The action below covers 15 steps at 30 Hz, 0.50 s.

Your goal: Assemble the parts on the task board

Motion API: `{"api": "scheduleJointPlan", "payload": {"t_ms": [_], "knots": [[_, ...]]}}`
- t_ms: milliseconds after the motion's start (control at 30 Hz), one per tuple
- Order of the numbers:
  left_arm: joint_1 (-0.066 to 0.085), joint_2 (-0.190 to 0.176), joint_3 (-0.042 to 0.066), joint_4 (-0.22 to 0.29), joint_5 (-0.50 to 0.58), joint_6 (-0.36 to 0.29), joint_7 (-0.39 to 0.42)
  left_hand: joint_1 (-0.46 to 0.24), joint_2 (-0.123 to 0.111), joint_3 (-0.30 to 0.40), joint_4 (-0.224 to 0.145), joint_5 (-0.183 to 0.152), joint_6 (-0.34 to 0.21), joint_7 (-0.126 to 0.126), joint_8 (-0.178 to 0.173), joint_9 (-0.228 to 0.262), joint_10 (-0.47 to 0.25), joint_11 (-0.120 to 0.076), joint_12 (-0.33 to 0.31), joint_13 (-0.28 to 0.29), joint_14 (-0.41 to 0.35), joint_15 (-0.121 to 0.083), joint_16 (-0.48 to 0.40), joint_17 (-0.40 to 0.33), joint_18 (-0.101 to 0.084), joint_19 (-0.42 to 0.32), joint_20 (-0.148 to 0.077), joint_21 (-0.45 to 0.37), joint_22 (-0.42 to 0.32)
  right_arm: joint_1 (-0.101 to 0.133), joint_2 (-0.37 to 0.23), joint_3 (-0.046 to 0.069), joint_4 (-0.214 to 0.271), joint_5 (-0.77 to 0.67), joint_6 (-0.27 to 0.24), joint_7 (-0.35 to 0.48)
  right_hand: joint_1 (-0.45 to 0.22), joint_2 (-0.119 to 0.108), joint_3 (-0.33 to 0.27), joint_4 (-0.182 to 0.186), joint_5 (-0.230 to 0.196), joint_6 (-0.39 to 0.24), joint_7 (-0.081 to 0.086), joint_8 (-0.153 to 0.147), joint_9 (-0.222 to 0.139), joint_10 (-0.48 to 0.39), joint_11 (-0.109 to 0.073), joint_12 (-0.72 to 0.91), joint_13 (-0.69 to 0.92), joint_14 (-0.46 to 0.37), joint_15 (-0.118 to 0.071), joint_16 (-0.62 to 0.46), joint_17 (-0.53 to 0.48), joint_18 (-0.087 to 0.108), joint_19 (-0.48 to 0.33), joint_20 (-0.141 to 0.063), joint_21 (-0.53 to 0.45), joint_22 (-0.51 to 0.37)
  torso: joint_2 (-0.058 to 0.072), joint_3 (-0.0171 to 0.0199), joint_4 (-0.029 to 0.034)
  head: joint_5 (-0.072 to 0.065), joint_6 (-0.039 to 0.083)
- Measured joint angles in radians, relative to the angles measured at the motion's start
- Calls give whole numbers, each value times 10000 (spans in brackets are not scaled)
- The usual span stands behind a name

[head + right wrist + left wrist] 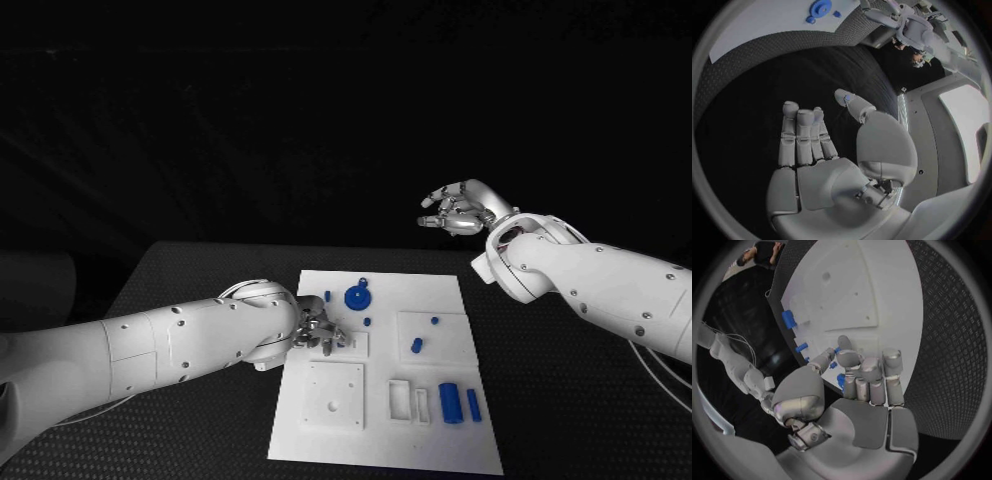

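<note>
Parts in blue are lying scattered over the white task board, which is sitting in the middle of the black table. The left hand's fingers are curling down onto the board's left side, and a small blue piece is showing just beside them in the left wrist view; whether they are actually gripping it I cannot tell. Around that left hand a blue gear is lying near the board's far edge, small blue pegs are dotting the middle, and two blue cylinders are standing side by side near the right edge. A raised white square block is sitting just nearer than the hand. The left arm is reaching in low across the table, wrist bent down over the board.

The right hand is hanging in the air beyond the board's far right corner, well apart from everything, holding nothing, with its fingers partly curled and close together and the thumb spread away.
</note>
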Motion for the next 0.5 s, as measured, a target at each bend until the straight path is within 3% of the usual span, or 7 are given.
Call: {"api": "scheduleJointPlan", "payload": {"t_ms": [33,67,100,133,200,300,500], "knots": [[-8,-55,64,31,5,-13,0,15,-158,35,117,-89,-14,14,0,-11,-1,-1,0,-18,-11,-11,0,-15,0,0,0,0,0,-4,-22,0,0,0,1,0,0,0,0,0,0,0,0,0,0,0,0,0,0,0,0,0,-3,1,0,0,0,0,1,0,0,-7,9],[-30,-85,200,29,21,-30,0,24,-278,64,206,-125,-57,13,0,-19,-1,-1,0,-36,-12,-12,0,-19,-1,0,0,-2,-1,-8,-37,0,-1,0,1,-1,0,0,0,0,0,0,-1,0,0,0,0,0,-9,0,0,0,-9,1,0,0,0,0,0,0,0,-13,16],[-21,-101,304,27,49,-55,0,1,-531,115,335,-152,-132,20,0,-29,-2,-3,0,-60,-35,-34,0,-44,0,0,0,-48,-1,-9,-48,0,-5,0,1,-1,-5,5,-2,2,0,0,-1,0,0,0,0,0,-9,0,0,0,-11,1,0,0,0,0,0,0,0,-20,26],[8,-119,380,38,99,-89,3,36,-1036,427,697,-163,-265,75,-6,-56,-85,59,-122,-148,-154,-25,-124,-112,0,-5,-5,-152,-1,-10,-63,0,-6,0,1,-1,-33,33,-29,29,0,0,-1,0,0,0,0,0,-9,0,0,0,-11,1,0,0,0,0,0,0,0,-24,33],[7,-153,534,68,200,-134,14,98,-1416,618,1024,-163,-509,149,-88,-85,-231,134,-315,-257,-315,39,-276,-212,-2,-120,7,-237,-1,-11,-82,0,-29,1,1,-1,-41,41,-28,28,0,0,-1,0,1,0,0,0,-21,0,0,0,-11,1,0,0,0,0,1,0,1,-39,50],[32,-171,783,72,457,-211,40,187,-1582,607,1254,-163,-930,300,-272,-136,-508,227,-555,-375,-554,138,-507,-342,-1,-335,69,-379,-35,-17,-93,0,-53,2,1,-3,-41,41,-28,28,0,0,-2,0,0,0,0,-1,-22,-35,-35,0,-11,1,0,0,0,0,-3,0,6,-51,80],[178,-123,977,-145,1033,-292,135,338,-1591,467,1395,-163,-1502,552,-505,-255,-977,452,-952,-573,-944,349,-864,-561,-2,-681,210,-669,-136,-19,-81,0,-84,5,2,-5,-41,41,-56,0,39,-1,-5,0,-8,0,0,38,-31,-35,-36,0,-20,2,0,0,0,0,-3,5,6,-43,132]]}}
